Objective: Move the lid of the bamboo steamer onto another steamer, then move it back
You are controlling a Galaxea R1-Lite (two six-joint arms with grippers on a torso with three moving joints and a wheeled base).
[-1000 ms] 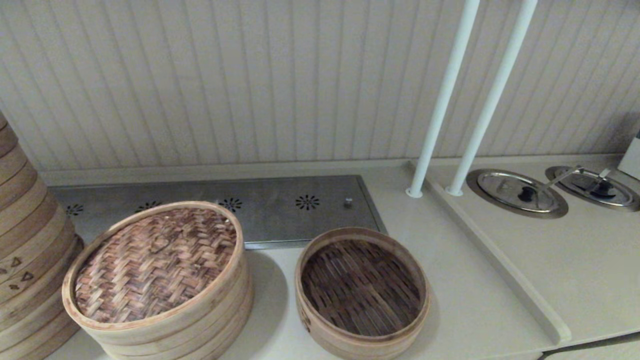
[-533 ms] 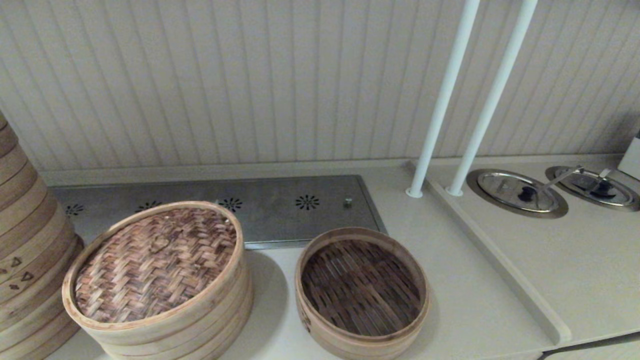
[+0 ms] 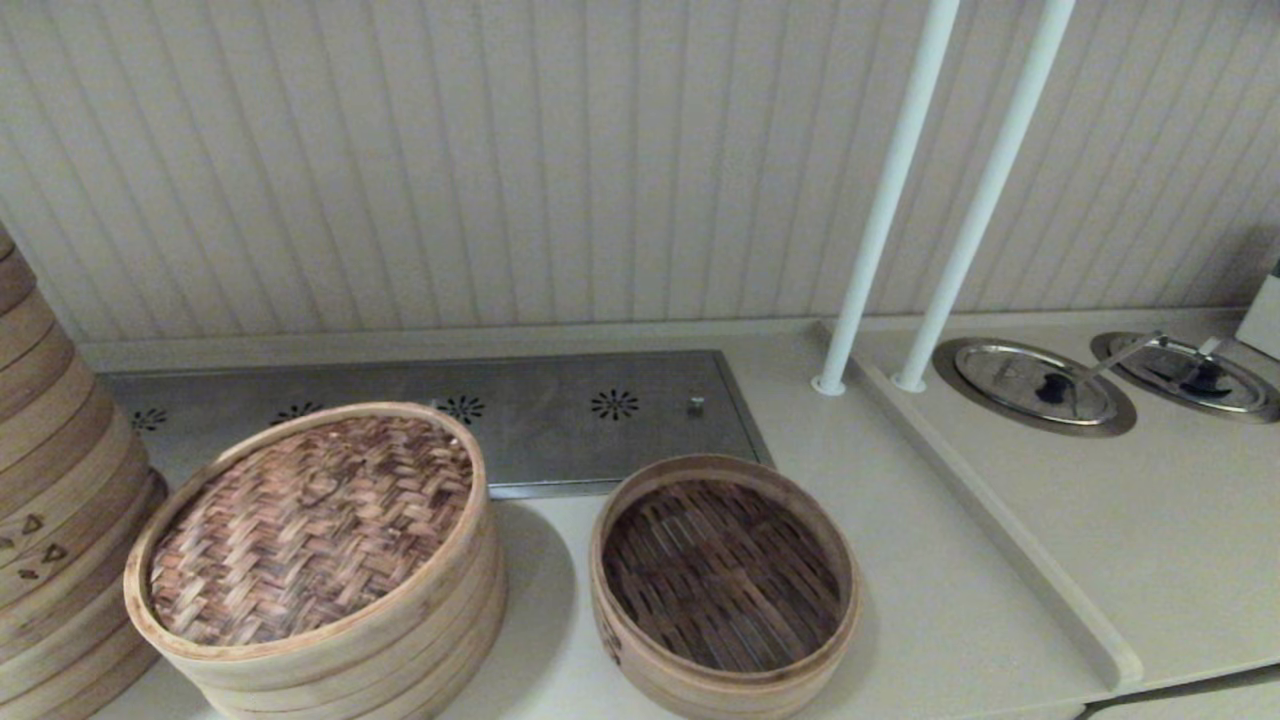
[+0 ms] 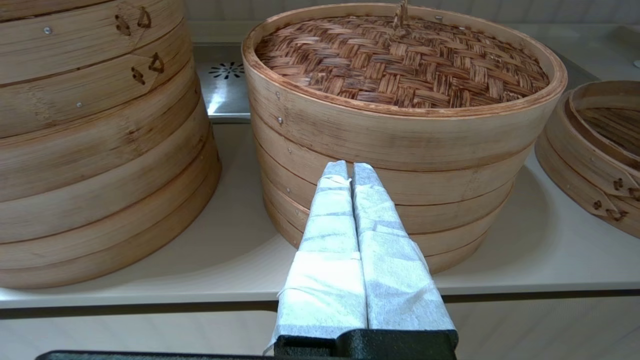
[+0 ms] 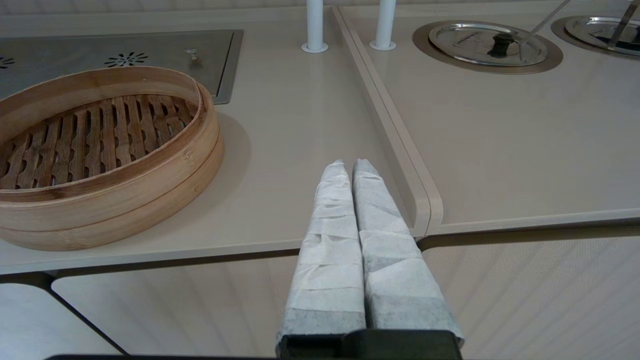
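The bamboo steamer lid [image 3: 310, 525] [image 4: 400, 57], with its reddish-brown woven top and small centre loop, sits on the several-ring steamer [image 3: 400, 650] [image 4: 390, 195] at the counter's left. To its right stands the low single-tier steamer [image 3: 722, 585] [image 5: 95, 150] with a dark slatted floor, uncovered. My left gripper [image 4: 350, 167] is shut with nothing in it, held off the counter's front edge and facing the ringed steamer's wall. Further right, before the front edge beside the low steamer, my right gripper [image 5: 348, 165] is also shut with nothing held. Neither arm shows in the head view.
A tall steamer stack with triangle marks [image 3: 50, 500] [image 4: 90, 140] stands at the far left. A steel vent plate [image 3: 560, 410] lies behind the steamers. Two white poles [image 3: 880, 210] rise near a raised counter ridge [image 3: 990, 530]. Two round steel lids [image 3: 1035, 385] are set in the counter at right.
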